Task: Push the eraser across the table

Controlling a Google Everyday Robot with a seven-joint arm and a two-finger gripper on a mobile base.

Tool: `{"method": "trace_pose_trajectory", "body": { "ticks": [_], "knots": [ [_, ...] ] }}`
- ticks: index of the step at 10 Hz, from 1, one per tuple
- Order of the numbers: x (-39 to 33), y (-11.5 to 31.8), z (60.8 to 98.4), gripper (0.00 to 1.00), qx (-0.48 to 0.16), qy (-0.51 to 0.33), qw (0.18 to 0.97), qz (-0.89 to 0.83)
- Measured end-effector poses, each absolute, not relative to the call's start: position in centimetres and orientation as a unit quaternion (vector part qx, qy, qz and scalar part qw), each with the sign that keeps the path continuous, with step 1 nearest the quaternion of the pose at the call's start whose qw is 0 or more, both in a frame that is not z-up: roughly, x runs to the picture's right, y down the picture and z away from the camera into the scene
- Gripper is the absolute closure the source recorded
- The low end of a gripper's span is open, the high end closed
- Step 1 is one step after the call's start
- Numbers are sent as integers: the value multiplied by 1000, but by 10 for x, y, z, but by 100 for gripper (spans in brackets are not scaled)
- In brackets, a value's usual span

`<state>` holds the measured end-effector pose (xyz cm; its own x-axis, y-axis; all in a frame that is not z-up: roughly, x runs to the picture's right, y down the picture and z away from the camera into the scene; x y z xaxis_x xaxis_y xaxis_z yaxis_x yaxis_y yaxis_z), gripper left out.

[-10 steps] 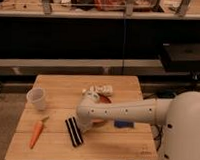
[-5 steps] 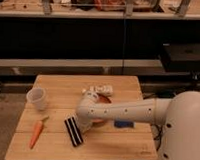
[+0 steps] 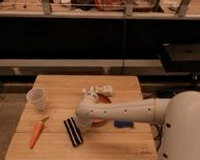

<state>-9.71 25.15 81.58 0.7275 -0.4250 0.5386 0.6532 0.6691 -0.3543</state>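
One oblong eraser on the light wooden desk, left of centre and close to the front edge, lying at a slant with its far end toward the left. Black, with thin pale stripes running lengthwise; about as long as the carrot. Bare planks between eraser and carrot. Carrot near the left edge, white cup behind it. Open wood also along the far edge and at the front right corner. Small flat blue rectangle just in front of the white arm. Red dish and a white object mid-desk, behind the arm. End effector at the arm's left end, just beside the eraser's right side; contact unclear, and cannot tell whether open or closed.
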Motion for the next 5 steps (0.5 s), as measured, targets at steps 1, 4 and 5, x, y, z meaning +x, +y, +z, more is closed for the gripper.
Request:
{"method": "trace_pose_trajectory", "body": {
  "ticks": [1, 4, 5],
  "knots": [
    [-97, 252, 816, 100, -271, -211, 889, -304],
    [-99, 252, 817, 100, -270, -213, 888, -306],
    [-99, 251, 817, 100, -269, -213, 888, -307]
  ]
}}
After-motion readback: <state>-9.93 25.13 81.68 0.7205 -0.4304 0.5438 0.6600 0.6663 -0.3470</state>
